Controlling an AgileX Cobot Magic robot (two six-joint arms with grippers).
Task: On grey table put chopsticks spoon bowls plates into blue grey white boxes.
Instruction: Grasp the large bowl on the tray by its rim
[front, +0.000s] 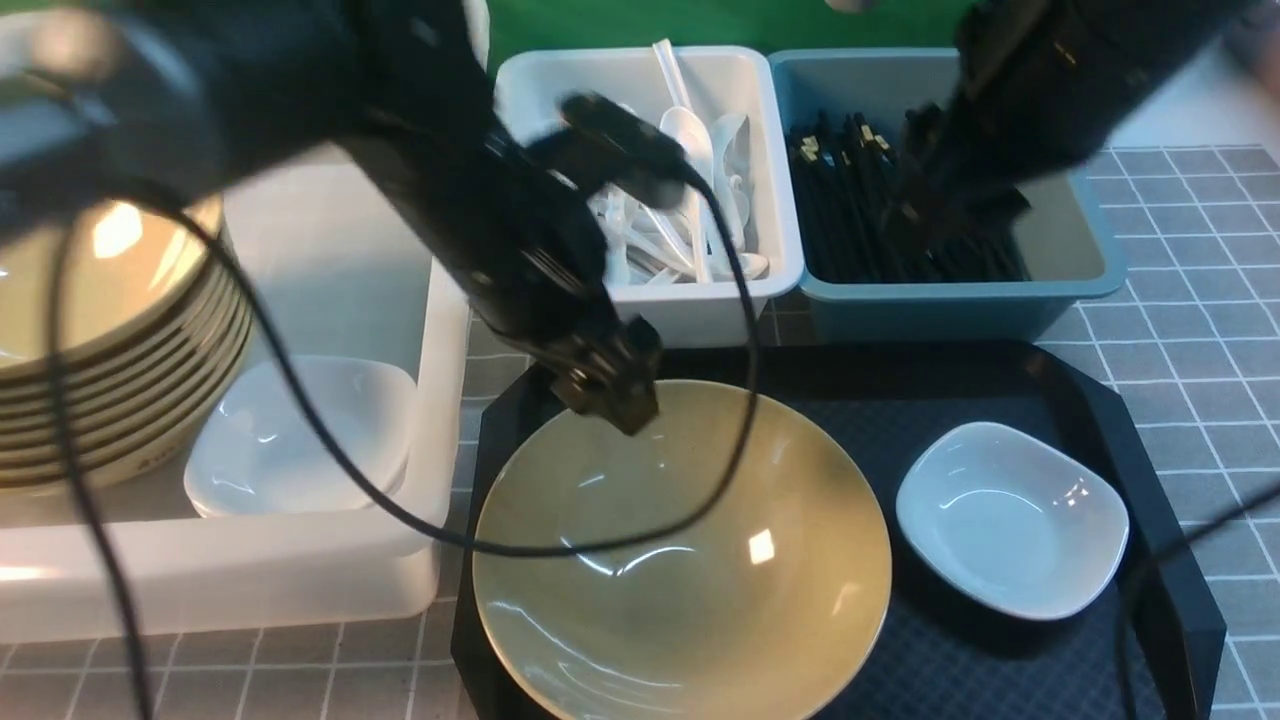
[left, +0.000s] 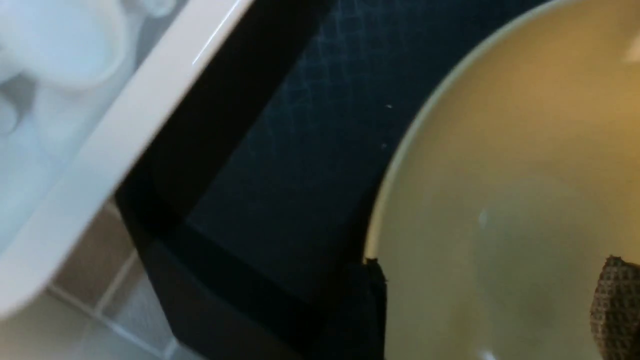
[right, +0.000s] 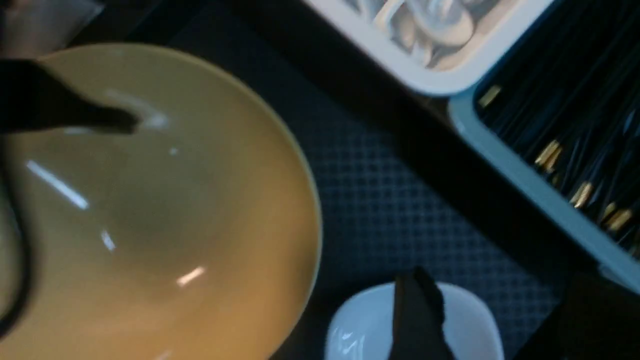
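A wide olive-tan bowl (front: 680, 560) and a small white plate (front: 1010, 520) sit on the black tray. My left gripper (front: 612, 398) hangs at the bowl's far rim. In the left wrist view it (left: 495, 305) is open, its fingers spread over the bowl (left: 525, 175) with nothing held. My right gripper (front: 915, 215) is blurred above the blue box (front: 940, 310), which holds black chopsticks (front: 850, 210). In the right wrist view it (right: 500, 320) is open and empty, one finger showing over the plate (right: 360, 325). White spoons (front: 690, 140) lie in the small white box (front: 700, 310).
The large translucent white box (front: 200, 590) at the left holds a stack of tan bowls (front: 120, 330) and white plates (front: 300, 440). The black tray (front: 1000, 390) lies on the grey table (front: 1180, 300). A black cable (front: 620, 545) drapes across the bowl.
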